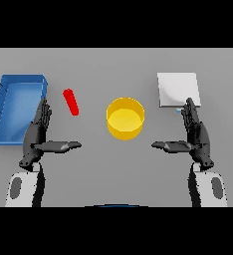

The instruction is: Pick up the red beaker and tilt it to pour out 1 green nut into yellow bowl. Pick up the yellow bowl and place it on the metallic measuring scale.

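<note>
A round yellow bowl (125, 118) stands on the grey tabletop (113, 169) between the two robot hands, slightly beyond their outstretched thumbs and touched by neither. The left robot hand (37, 134) rests open, fingers straight and thumb pointing inward toward the bowl. Just ahead of it and a little to its inner side stands a small red cylindrical beaker (71, 101), upright on the tabletop and apart from the fingertips. A blue rectangular tray (4, 92) sits on the outer side of the left robot hand, close beside it. The right robot hand (195, 134) is likewise open, its fingertips reaching the near edge of a flat, square, pale metallic measuring scale (177, 89).
</note>
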`<state>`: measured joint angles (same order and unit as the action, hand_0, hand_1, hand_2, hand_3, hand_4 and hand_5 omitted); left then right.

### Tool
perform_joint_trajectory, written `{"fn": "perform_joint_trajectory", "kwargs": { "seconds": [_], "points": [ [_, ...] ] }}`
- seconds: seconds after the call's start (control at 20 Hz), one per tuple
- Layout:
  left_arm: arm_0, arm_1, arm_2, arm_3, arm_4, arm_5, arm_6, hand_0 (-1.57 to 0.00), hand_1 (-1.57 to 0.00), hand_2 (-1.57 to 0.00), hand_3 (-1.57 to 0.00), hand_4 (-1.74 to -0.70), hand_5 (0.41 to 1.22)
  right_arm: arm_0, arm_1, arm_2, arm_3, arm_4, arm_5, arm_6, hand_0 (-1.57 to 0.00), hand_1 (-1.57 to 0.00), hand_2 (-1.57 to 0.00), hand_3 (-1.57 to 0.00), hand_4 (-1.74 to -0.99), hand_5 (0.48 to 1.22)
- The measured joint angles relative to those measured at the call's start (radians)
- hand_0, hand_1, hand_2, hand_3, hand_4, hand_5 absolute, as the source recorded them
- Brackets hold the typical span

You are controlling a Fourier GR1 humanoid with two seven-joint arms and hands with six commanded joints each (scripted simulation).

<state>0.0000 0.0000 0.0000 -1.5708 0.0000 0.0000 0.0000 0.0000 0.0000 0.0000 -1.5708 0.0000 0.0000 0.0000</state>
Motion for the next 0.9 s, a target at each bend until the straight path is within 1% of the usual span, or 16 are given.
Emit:
{"fn": "perform_joint_trajectory", "kwargs": {
  "seconds": [0.25,0.3,0.35,0.4,0.45,0.55,0.6,0.65,0.7,0.85,0.9],
  "points": [
    [0.002,0.005,0.004,-0.001,0.005,-0.003,-0.001,0.00,0.00,0.00,0.00,-1.20,0.677,-0.011,-0.001,-0.003,0.009,-0.001,-0.002,0.004,0.00,0.00,0.00,0.00,-1.177,0.572],
    [-0.005,0.004,0.003,-0.005,0.002,0.002,0.005,0.00,0.00,0.00,0.00,-1.20,0.677,-0.022,0.010,0.004,0.016,0.005,-0.007,0.011,0.00,0.00,0.00,0.00,-1.177,0.572],
    [0.026,0.032,-0.025,-0.037,-0.031,-0.017,-0.027,0.00,0.00,0.00,0.00,-1.20,0.677,0.001,-0.029,0.035,-0.007,0.087,-0.021,-0.030,0.00,0.00,0.00,0.00,-1.178,0.573],
    [0.057,0.045,-0.051,-0.074,-0.057,-0.027,-0.040,0.00,0.00,0.00,0.00,-1.20,0.677,0.018,-0.059,0.053,-0.036,0.127,-0.021,-0.043,0.00,0.00,0.00,0.00,-1.183,0.576],
    [0.067,0.053,-0.067,-0.089,-0.076,-0.031,-0.027,0.00,0.00,0.00,0.00,-1.20,0.674,0.030,-0.066,0.072,-0.045,0.157,-0.022,-0.042,0.00,0.00,0.00,0.00,-1.190,0.579],
    [0.079,0.066,-0.073,-0.113,-0.087,-0.031,-0.003,0.00,0.00,0.00,0.00,-1.20,0.668,0.037,-0.088,0.070,-0.066,0.160,-0.013,-0.041,0.00,0.00,0.00,0.00,-1.194,0.583],
    [0.087,0.067,-0.079,-0.130,-0.087,-0.034,-0.002,0.00,0.00,0.00,0.00,-1.19,0.663,0.044,-0.088,0.074,-0.063,0.165,-0.012,-0.043,0.00,0.00,0.00,0.00,-1.196,0.584],
    [0.090,0.067,-0.084,-0.131,-0.089,-0.037,0.014,0.00,0.00,0.00,0.00,-1.18,0.660,0.037,-0.081,0.079,-0.058,0.168,-0.013,-0.040,0.00,0.00,0.00,0.00,-1.206,0.585],
    [0.095,0.069,-0.087,-0.136,-0.096,-0.035,0.019,0.00,0.00,0.00,0.00,-1.18,0.657,0.041,-0.088,0.075,-0.075,0.148,0.003,-0.048,0.00,0.00,0.00,0.00,-1.225,0.590],
    [0.069,0.074,-0.086,-0.133,-0.097,-0.035,0.051,0.00,0.00,0.00,0.00,-1.18,0.655,0.039,-0.077,0.064,-0.070,0.107,0.021,-0.039,0.00,0.00,0.00,0.00,-1.272,0.611],
    [0.064,0.065,-0.089,-0.115,-0.099,-0.033,0.062,0.00,0.00,0.00,0.00,-1.18,0.658,0.049,-0.079,0.068,-0.082,0.107,0.026,-0.058,0.00,0.00,0.00,0.00,-1.284,0.618]
  ]
}}
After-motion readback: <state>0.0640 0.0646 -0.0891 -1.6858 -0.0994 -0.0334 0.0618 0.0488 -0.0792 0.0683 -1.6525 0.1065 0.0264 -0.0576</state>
